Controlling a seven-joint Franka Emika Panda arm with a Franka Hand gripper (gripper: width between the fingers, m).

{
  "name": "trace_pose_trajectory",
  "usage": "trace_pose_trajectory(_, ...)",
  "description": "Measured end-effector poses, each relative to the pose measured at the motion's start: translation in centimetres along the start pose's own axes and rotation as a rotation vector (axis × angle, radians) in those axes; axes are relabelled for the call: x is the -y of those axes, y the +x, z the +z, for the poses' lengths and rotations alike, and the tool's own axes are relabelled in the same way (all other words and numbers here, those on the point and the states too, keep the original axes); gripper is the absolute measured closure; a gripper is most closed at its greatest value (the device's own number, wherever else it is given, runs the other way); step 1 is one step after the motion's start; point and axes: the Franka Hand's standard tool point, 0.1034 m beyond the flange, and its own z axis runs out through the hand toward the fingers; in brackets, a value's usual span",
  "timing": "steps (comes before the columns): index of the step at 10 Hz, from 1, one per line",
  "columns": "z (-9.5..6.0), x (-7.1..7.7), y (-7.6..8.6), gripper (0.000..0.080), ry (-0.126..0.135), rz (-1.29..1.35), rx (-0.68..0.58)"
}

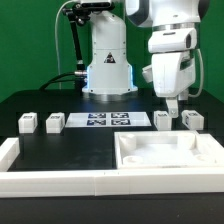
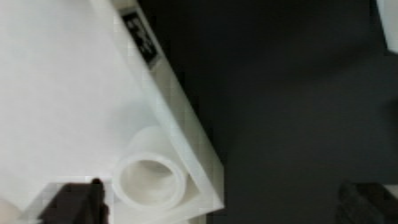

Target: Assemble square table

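The square tabletop (image 1: pixel 165 152) is a white slab with a raised rim, lying at the front on the exterior view's right. My gripper (image 1: pixel 172 103) hangs above its far edge, open and empty. In the wrist view the slab (image 2: pixel 71 100) shows its tagged edge (image 2: pixel 139 35) and a round socket (image 2: pixel 151 180) at one corner. That corner lies below the gap of the open gripper (image 2: pixel 221 205), near one dark fingertip (image 2: pixel 71 200). Four short white legs lie on the black table: two on the exterior view's left (image 1: pixel 27 122) (image 1: pixel 53 123) and two on its right (image 1: pixel 163 120) (image 1: pixel 193 120).
The marker board (image 1: pixel 105 121) lies flat between the leg pairs. Long white border bars run along the front (image 1: pixel 60 180) and the exterior view's left (image 1: pixel 8 150). The robot base (image 1: pixel 105 60) stands behind, with cables beside it.
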Motion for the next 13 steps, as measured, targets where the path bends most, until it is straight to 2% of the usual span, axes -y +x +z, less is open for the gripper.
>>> trace_pose_trajectory(2,0.1,0.0,-0.1,0.0151,0.001,0.008,0.001)
trace_pose_trajectory(5,0.1,0.0,0.0,0.0151,0.004,0.195,-0.002)
trace_pose_trajectory(6,-0.1,1.0,0.5,0.0151,-0.008,0.395,-0.033)
trace_pose_trajectory(7,0.1,2.7,1.0,0.0151,-0.006,0.518,-0.047)
trace_pose_trajectory(8,0.4,3.7,1.2,0.0151,0.007,0.617,-0.044)
trace_pose_trajectory(10,0.5,4.3,1.7,0.0151,0.028,0.831,-0.047)
trace_pose_trajectory(13,0.6,4.6,1.8,0.0151,0.040,0.995,-0.051)
